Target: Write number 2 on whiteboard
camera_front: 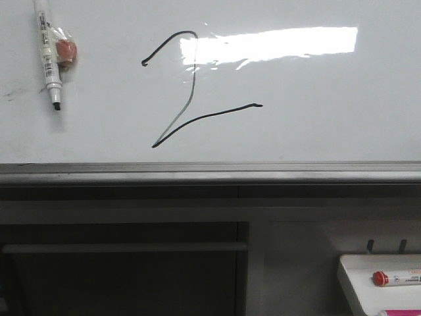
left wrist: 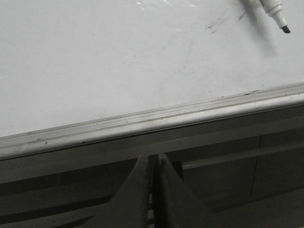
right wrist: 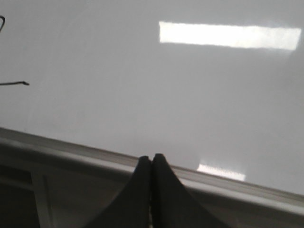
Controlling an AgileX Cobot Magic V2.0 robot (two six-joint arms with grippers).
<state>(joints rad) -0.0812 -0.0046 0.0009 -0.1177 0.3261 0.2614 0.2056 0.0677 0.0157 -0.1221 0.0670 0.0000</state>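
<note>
The number 2 [camera_front: 191, 92] is drawn in thin black line near the middle of the whiteboard [camera_front: 316, 112], with a hooked top, a faint grey diagonal and a curved base stroke. The end of its base stroke shows in the right wrist view [right wrist: 16, 84]. A white marker [camera_front: 47, 52] with a black tip lies uncapped on the board at the far left; its tip shows in the left wrist view [left wrist: 280, 19]. My left gripper [left wrist: 153, 157] is shut and empty, below the board's grey rail [left wrist: 142, 124]. My right gripper [right wrist: 151, 158] is shut and empty at the rail [right wrist: 247, 187].
A small orange-brown lump in clear wrap [camera_front: 64, 49] lies beside the marker. A small white tray [camera_front: 358, 283] with a red-capped marker [camera_front: 395, 278] stands at the lower right. Dark shelving [camera_front: 125, 263] lies below the rail. Faint smudges [left wrist: 216, 23] mark the board.
</note>
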